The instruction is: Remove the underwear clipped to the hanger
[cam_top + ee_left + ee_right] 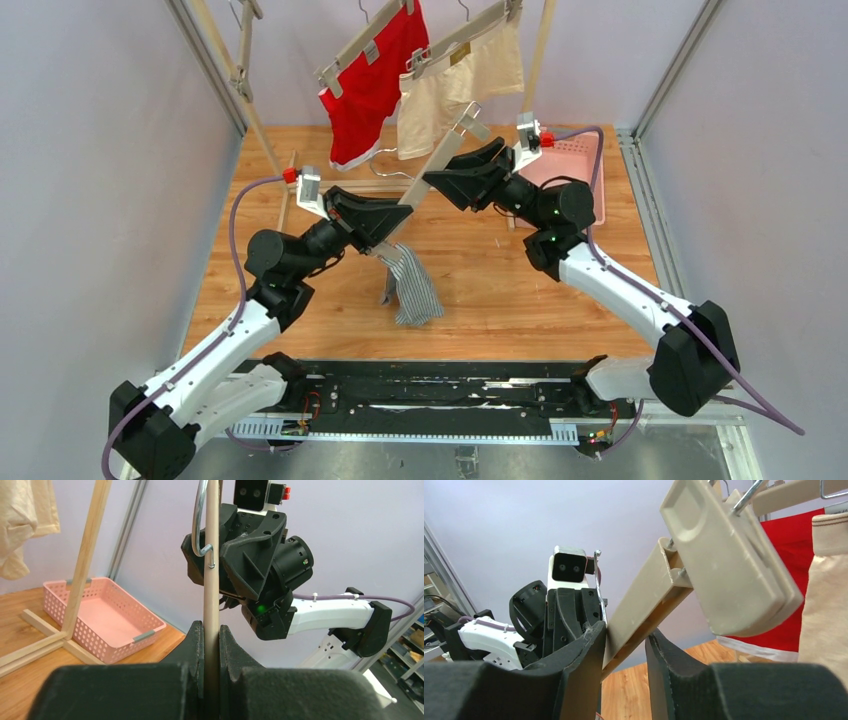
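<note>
Just below the left pincer point(390, 233), grey striped underwear point(413, 288) on the hanger point(437, 158).

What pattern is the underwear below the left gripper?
Fine grey stripes on the underwear, top external view.

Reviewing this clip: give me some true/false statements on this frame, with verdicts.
The left gripper is shut on the hanger. True.
The red underwear lies on the table. False: it hangs clipped up at the back.
The grey striped underwear droops beneath the left gripper. True.
The cream underwear is in the pink basket. False: it hangs beside the red; the basket looks empty.
The right gripper is clear of the hanger. False: the bar runs between its fingers.
</note>
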Controlling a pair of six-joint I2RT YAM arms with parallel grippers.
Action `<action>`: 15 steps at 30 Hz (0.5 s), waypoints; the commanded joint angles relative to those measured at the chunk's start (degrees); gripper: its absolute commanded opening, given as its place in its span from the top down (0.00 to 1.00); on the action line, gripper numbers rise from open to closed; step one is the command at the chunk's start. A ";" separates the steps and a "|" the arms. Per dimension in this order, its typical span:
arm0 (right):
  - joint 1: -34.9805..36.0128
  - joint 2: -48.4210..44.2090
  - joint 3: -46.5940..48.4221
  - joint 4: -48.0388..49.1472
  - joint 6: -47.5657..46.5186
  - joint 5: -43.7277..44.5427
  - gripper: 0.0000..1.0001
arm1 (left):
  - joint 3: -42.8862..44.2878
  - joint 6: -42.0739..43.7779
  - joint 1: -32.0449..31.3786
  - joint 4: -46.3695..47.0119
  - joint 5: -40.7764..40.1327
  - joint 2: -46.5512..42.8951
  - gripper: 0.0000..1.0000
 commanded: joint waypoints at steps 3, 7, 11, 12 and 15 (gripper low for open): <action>0.55 2.04 2.25 6.13 3.40 -1.09 0.62 | -0.11 -0.85 -0.60 6.95 1.03 0.70 1.00; 0.55 2.18 2.45 6.07 3.78 -1.21 0.64 | 0.00 -2.12 -0.60 9.35 1.00 2.15 1.00; 0.59 2.57 2.69 5.87 4.09 -1.36 0.97 | -0.34 -3.34 -0.66 13.58 0.33 3.64 1.00; 0.61 2.65 2.70 5.73 4.12 -1.16 0.99 | -0.36 -3.62 -0.68 14.15 0.27 3.94 1.00; 0.87 2.16 2.31 5.35 3.19 -0.56 0.99 | 0.01 -3.71 -0.69 14.35 0.12 4.58 1.00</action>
